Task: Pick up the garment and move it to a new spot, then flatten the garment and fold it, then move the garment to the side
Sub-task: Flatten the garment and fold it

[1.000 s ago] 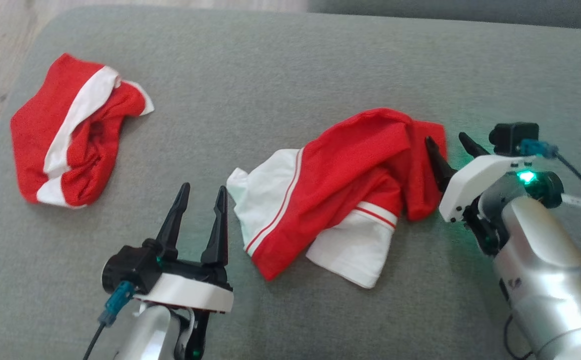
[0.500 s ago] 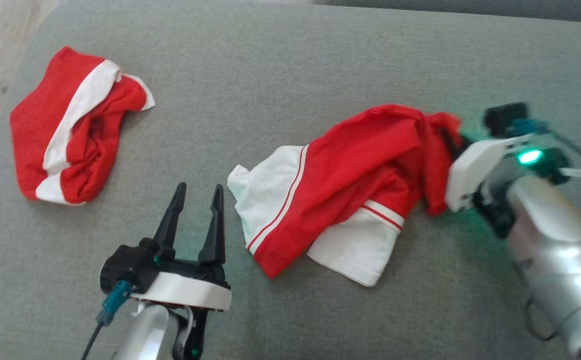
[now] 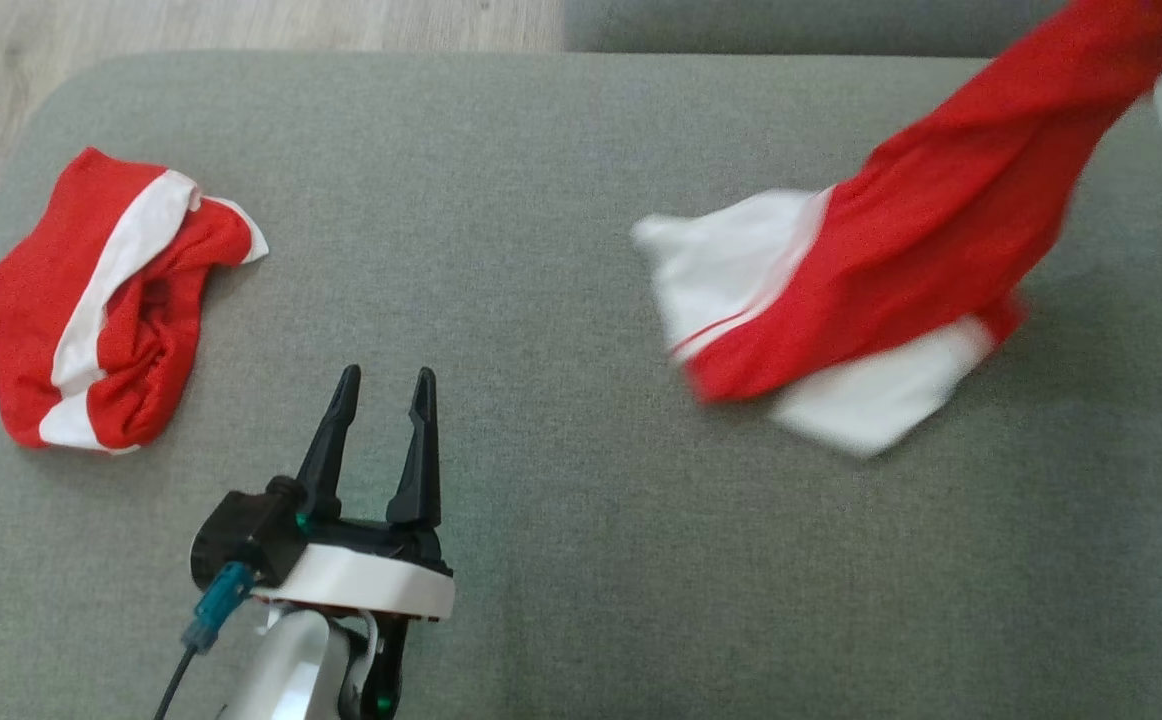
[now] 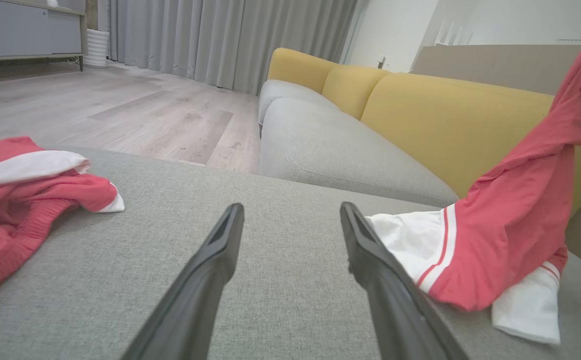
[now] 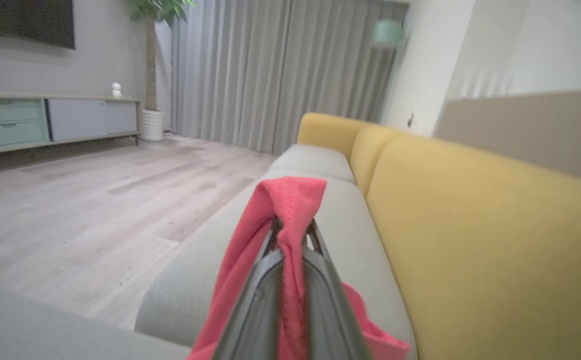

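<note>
- Garment (image 3: 901, 260), red with white trim: one end raised at the upper right, clenched in the right claw (image 5: 293, 230). The lower white part trails on the grey cushion (image 3: 541, 200).
- Left claw (image 3: 381, 385): released, fingers spread, low over the cushion, near its front edge.
- Second red-and-white garment (image 3: 91, 300): crumpled at the cushion's left end, well apart from the first.
- Yellow sofa back (image 4: 445, 115): behind the raised cloth.

This was a home living room: a yellow-backed grey fabric sofa (image 5: 470, 230), floor-length grey curtains (image 5: 270, 75), pale wood-plank flooring (image 5: 95, 200), a low mint-and-grey cabinet (image 5: 45, 122) and a tall potted plant (image 5: 151, 125).
</note>
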{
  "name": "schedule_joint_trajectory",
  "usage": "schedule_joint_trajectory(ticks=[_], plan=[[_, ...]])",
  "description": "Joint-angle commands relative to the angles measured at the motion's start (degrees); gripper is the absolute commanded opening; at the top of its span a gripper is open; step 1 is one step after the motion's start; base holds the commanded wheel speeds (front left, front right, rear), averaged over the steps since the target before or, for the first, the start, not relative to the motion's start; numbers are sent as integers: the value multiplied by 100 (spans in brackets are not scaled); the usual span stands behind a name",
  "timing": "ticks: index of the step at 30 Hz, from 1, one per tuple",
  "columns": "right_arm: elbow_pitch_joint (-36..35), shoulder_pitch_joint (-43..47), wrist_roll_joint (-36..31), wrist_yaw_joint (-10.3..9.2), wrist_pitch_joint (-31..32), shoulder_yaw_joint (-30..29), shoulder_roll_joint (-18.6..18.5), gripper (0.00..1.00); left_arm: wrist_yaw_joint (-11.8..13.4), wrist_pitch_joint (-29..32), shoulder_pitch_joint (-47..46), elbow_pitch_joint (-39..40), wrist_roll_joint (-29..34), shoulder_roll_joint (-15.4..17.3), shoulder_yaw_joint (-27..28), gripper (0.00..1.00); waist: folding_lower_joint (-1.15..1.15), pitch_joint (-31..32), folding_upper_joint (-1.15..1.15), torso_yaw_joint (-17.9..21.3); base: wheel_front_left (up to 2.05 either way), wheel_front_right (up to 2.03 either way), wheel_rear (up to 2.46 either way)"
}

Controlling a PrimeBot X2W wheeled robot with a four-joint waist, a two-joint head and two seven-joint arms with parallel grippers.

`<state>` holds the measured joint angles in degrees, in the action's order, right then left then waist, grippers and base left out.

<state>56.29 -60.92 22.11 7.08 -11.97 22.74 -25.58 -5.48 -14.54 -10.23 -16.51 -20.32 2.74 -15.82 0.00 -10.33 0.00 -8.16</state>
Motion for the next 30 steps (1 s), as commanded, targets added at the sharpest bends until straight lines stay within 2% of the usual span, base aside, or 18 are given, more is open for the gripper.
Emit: schedule_joint_trajectory(ticks=[1,4,9,13,18,21,24,30], plan=[[-199,-246,-153,41,-123,47,103,0,19,-46,-87,150,-49,14,213,100,0,58,0,2,0,0,0],[-412,-581,-514,41,-281,-174,246,0,40,-46,-44,178,-80,14,239,100,0,130,0,5,0,0,0],[-804,-210,-736,41,-300,-393,292,0,66,-46,39,217,-92,14,317,100,0,165,0,31,0,0,0],[-1203,638,-715,41,-301,-779,260,0,91,-46,135,239,-92,14,408,100,0,184,0,172,0,0,0],[-1634,2124,-786,41,-302,-1516,334,0,75,-46,191,225,-31,14,478,100,0,271,0,440,0,0,0],[-1850,3011,-894,41,-302,-2002,520,0,58,-46,180,225,12,14,501,100,0,316,0,606,0,0,0],[-2108,3762,-1268,41,-302,-2371,703,0,45,-46,179,224,57,14,532,100,0,344,0,773,0,0,0],[-2463,4606,-1998,41,-138,-3049,1254,0,2,-46,185,191,129,14,566,100,0,343,0,1077,0,0,0]])
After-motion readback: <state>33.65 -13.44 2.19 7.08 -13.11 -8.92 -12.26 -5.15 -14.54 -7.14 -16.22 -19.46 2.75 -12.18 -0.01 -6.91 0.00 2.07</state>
